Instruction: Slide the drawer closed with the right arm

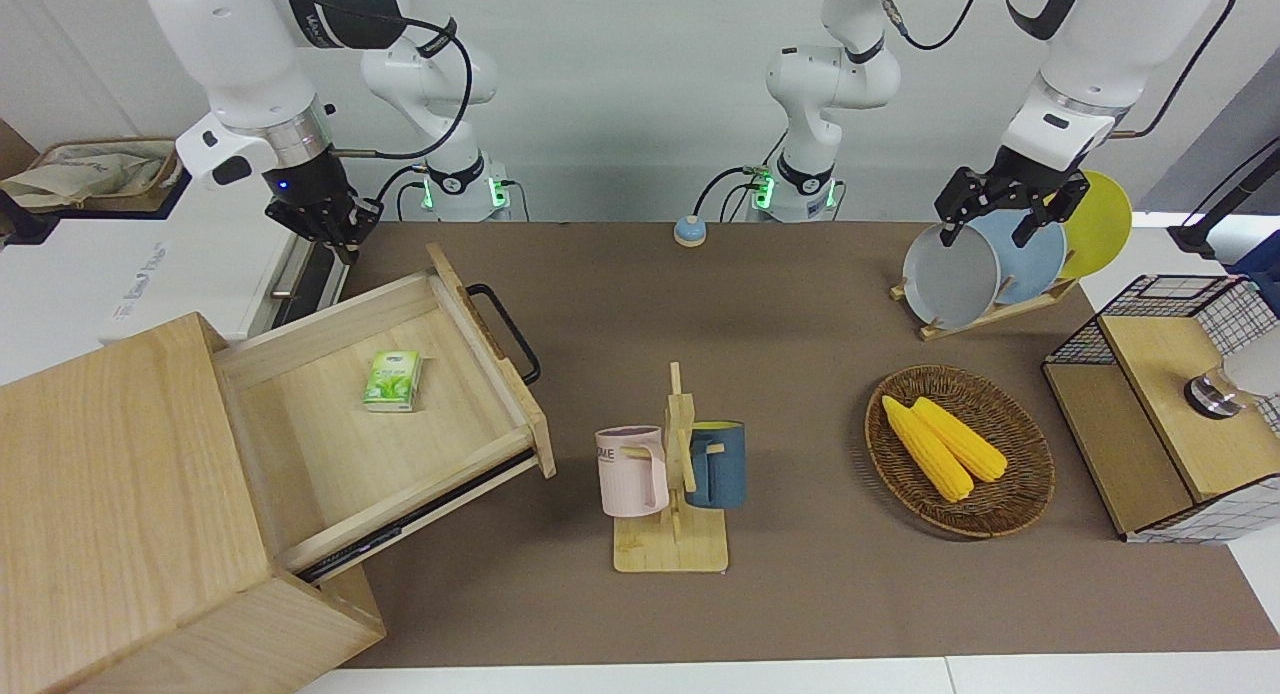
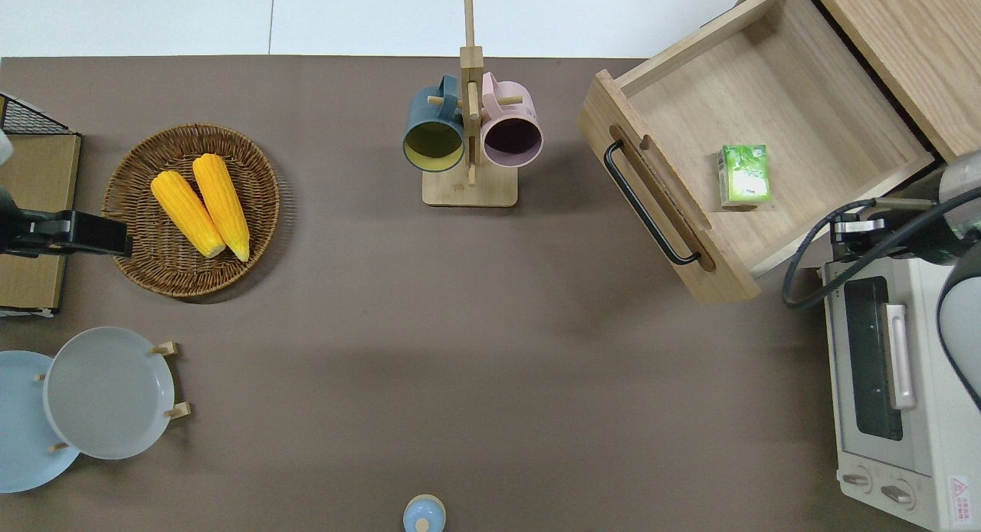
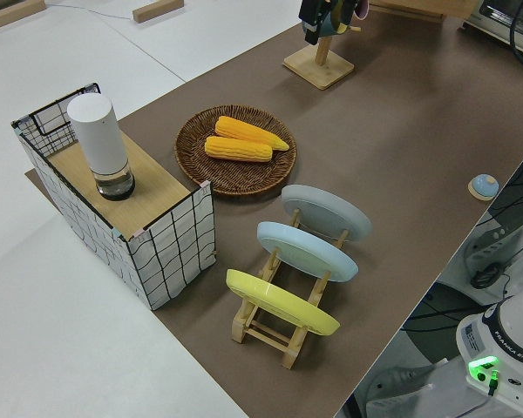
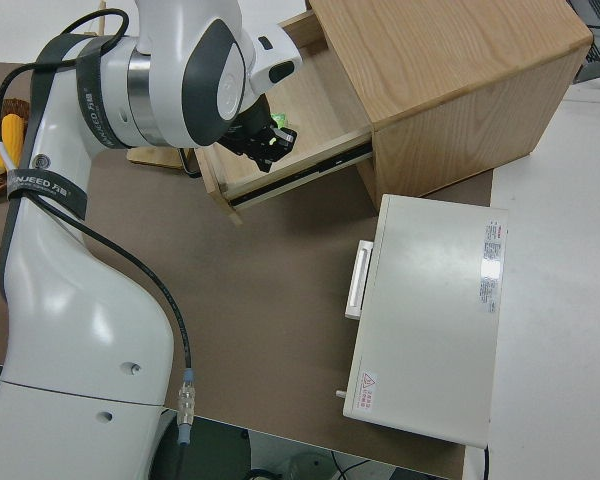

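The drawer (image 1: 400, 394) stands pulled well out of its pale-wood cabinet (image 1: 120, 504) at the right arm's end of the bench (image 1: 780, 304), a green packet (image 1: 392, 380) lying inside, so nothing is closed yet. The right claw (image 1: 325, 224) hangs by the white oven (image 2: 893, 379), fingers drawn together, probably to push. The drawer's black handle (image 1: 505, 331) sits apart from it. The left arm is parked.
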